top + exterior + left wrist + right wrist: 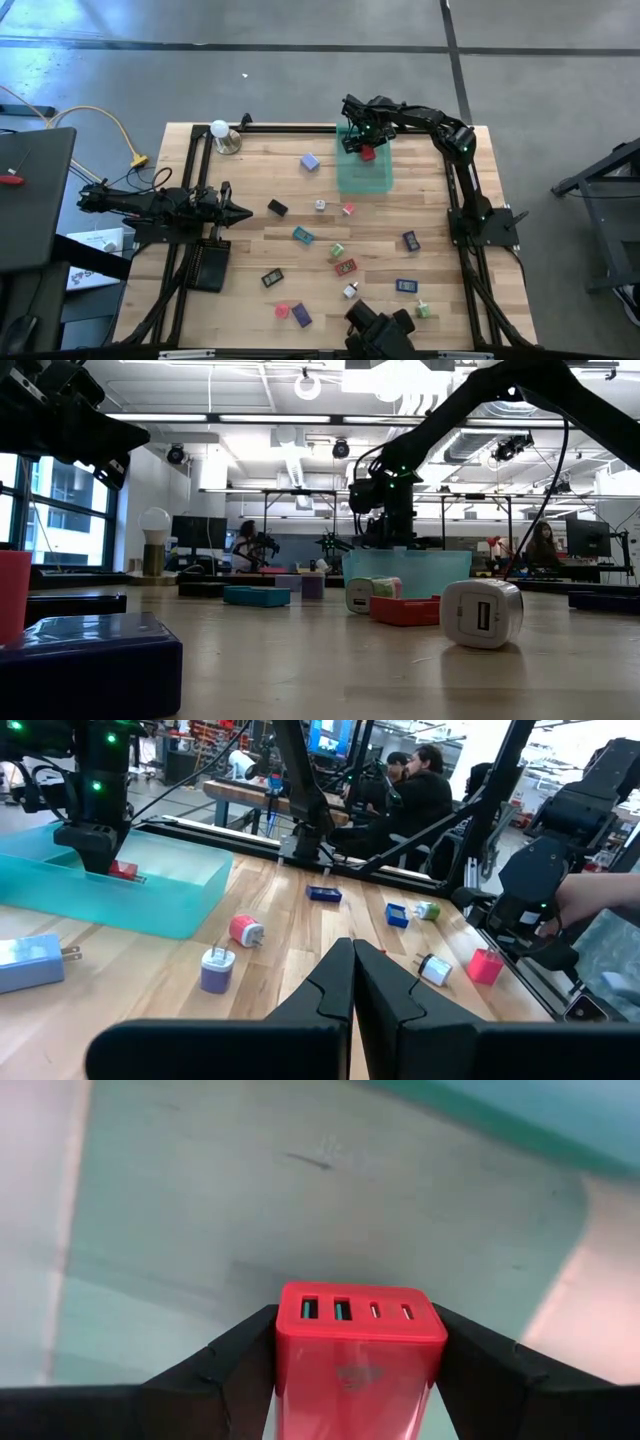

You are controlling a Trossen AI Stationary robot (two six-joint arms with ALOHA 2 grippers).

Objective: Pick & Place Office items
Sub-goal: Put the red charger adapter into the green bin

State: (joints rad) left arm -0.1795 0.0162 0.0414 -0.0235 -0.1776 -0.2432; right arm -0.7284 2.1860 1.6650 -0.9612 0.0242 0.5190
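We are holding a red charger block [360, 1345] clamped between the fingers of our right gripper [366, 152], hanging it over the floor of the translucent green tray [378, 178] near the table's far edge. Our left gripper [238, 211] is waiting with fingers pressed together at the table's left side. To finish this placement well, we are judging it best to lower until the block nearly meets the tray floor, keep clear of the walls, then part the fingers gently so it does not tumble. The remaining office items, among them a purple block [310, 161] and a black piece [277, 207], are lying scattered across the wooden table [250, 250]. From the wrist we are seeing only the block's port face; its lower end is cut off, and its gap to the tray floor is hard to judge
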